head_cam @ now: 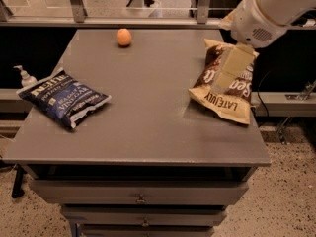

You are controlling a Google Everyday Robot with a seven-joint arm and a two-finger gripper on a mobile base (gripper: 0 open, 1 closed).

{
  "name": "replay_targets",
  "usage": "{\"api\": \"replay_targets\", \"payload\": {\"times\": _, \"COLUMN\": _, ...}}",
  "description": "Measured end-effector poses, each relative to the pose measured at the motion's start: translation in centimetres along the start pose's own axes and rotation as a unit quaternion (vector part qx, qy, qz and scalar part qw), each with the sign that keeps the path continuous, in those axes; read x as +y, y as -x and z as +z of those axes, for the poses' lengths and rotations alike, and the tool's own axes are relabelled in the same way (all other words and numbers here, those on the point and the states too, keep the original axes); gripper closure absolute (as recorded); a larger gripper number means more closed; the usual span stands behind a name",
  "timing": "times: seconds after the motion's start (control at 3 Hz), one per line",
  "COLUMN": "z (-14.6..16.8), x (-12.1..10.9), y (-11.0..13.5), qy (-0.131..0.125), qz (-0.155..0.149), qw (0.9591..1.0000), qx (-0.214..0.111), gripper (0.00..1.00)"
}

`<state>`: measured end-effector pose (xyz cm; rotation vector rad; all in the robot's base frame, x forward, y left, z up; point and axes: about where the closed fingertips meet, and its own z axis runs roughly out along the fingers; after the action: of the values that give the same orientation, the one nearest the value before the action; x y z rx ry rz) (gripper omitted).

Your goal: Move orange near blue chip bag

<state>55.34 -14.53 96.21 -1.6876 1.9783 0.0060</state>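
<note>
my jaws hover over the brown chip bag (224, 105), wide open; orange (124, 37) sits well apart from blue chip bag (64, 98).

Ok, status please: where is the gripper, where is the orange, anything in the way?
Gripper over brown bag, table's right side. Orange at far edge, apart from blue bag at near left. Nothing between orange and blue bag.

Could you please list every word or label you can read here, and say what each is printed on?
"LATEJULY": on the brown chip bag, along its near edge.
"Sea": same bag, partly hidden by the hand, which hangs over it.
"VINEGAR": on the blue chip bag; its other white lettering is too blurred to read.
</note>
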Motion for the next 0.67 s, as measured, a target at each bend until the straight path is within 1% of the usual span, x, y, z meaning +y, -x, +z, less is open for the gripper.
{"api": "replay_targets", "payload": {"times": 0.33, "z": 4.1, "x": -5.0, "y": 3.5, "qy": -0.024, "qz": -0.001, "qw": 0.9984, "qx": -0.051, "gripper": 0.0}}
{"api": "replay_targets", "payload": {"times": 0.67, "z": 8.3, "x": -9.4, "y": 7.1, "qy": -0.044, "qz": 0.012, "qw": 0.9937, "qx": -0.102, "gripper": 0.0}}
